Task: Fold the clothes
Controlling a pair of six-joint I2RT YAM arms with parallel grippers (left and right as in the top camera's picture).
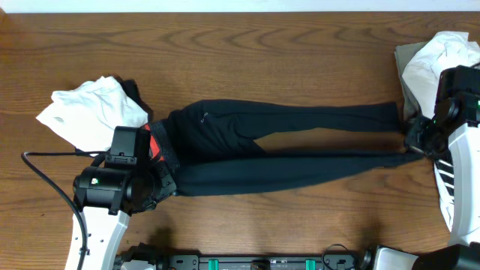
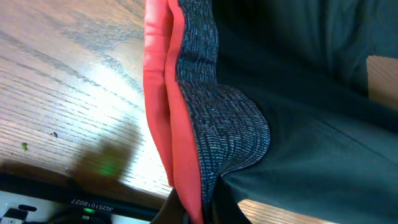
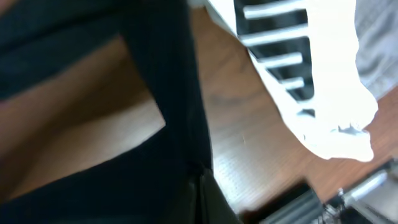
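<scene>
One pants (image 1: 285, 139) waistband (image 2: 224, 124) is pinched tight in left fingers (image 2: 166, 214).

Desk (image 1: 262, 67): dark brown wood, grain running lengthwise, looping figure across the far half. Pale strip (image 1: 225, 4) along the far edge, can't tell what it is. Thin black cable (image 1: 26, 156) loops from the left arm above the desk, bending near the left edge and curving back toward the near side. Black rail (image 1: 300, 262) along the near edge, with green fittings (image 1: 214, 264).

Left wrist view: bright glare patch on the wood, faint green glow (image 2: 109, 168), one tiny green speck (image 2: 23, 147), one dark speck (image 2: 55, 134). Near the frame's bottom edge is a black strip with a white printed code (image 2: 87, 203), reversed.

Right wrist view: wood blurred. Metallic part (image 3: 367, 186) in the bottom-right corner, too blurred to identify.
</scene>
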